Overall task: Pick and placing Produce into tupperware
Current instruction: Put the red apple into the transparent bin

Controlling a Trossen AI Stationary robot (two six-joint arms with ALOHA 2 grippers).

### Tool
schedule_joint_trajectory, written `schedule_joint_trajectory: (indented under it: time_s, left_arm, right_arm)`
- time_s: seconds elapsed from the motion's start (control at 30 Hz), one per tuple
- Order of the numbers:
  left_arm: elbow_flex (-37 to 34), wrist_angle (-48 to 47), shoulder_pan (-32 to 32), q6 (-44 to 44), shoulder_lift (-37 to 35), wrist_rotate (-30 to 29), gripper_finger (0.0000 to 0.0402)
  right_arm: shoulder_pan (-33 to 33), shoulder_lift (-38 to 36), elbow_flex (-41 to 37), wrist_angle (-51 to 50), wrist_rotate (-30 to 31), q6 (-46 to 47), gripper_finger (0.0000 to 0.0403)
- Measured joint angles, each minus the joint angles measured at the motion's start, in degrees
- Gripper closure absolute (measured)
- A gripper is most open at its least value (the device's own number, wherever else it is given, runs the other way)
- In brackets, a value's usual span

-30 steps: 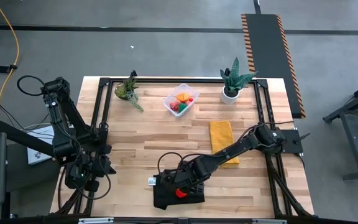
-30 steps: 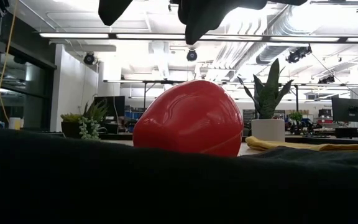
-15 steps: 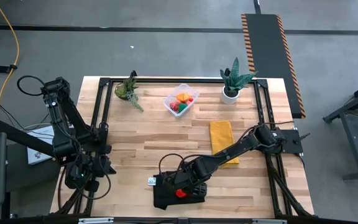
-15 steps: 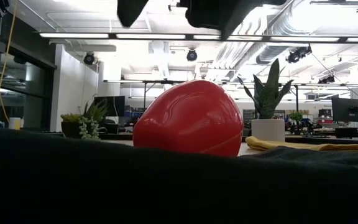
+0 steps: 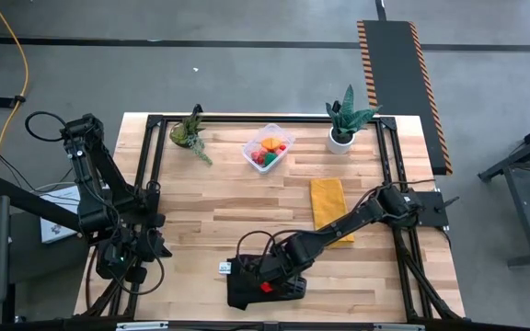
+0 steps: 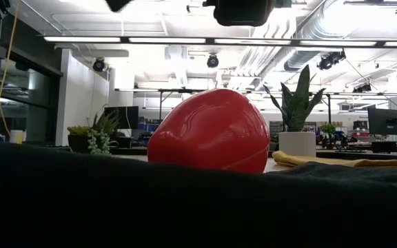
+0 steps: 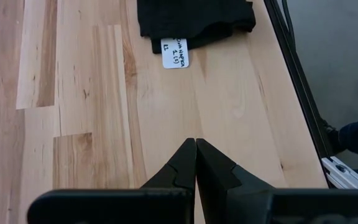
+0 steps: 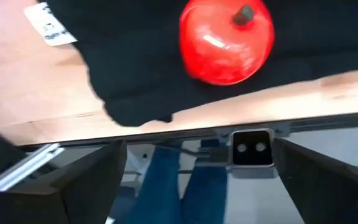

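Note:
A red apple-like produce piece (image 5: pixel 267 288) with a dark stem lies on a black cloth (image 5: pixel 247 294) at the table's near edge; it also shows in the right wrist view (image 8: pixel 227 40) and the low view (image 6: pixel 209 131). My right gripper (image 8: pixel 194 155) is open above it, toward the near edge, touching nothing; it shows in the high view (image 5: pixel 263 274). The clear tupperware (image 5: pixel 268 147) stands at the far middle with red, orange and green pieces inside. My left gripper (image 7: pixel 196 155) is shut and empty over bare wood at the near left (image 5: pixel 122 267).
A leafy plant (image 5: pixel 190 131) stands far left of the tub, and a plant in a white pot (image 5: pixel 342 124) far right. A yellow cloth (image 5: pixel 328 207) lies under my right arm. A white label (image 7: pixel 174 53) sticks out of the black cloth. Blue trouser legs (image 8: pixel 179 186) show beyond the near edge.
My right gripper has shifted a little toward the table's near edge over the black cloth. The red piece has stayed where it was.

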Motion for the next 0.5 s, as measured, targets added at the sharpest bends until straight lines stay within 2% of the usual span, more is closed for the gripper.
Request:
schedule_joint_trajectory:
  time_s: [0.33,0.5]
  left_arm:
    - [0.0,0.0,0.0,0.0,0.0,0.0,0.0401]
    - [0.0,0.0,0.0,0.1,0.0,0.0,0.0401]
  right_arm:
    - [0.0,0.0,0.0,4.7,6.8,3.4,0.0006]
    - [0.0,0.0,0.0,5.0,7.1,4.4,0.0006]
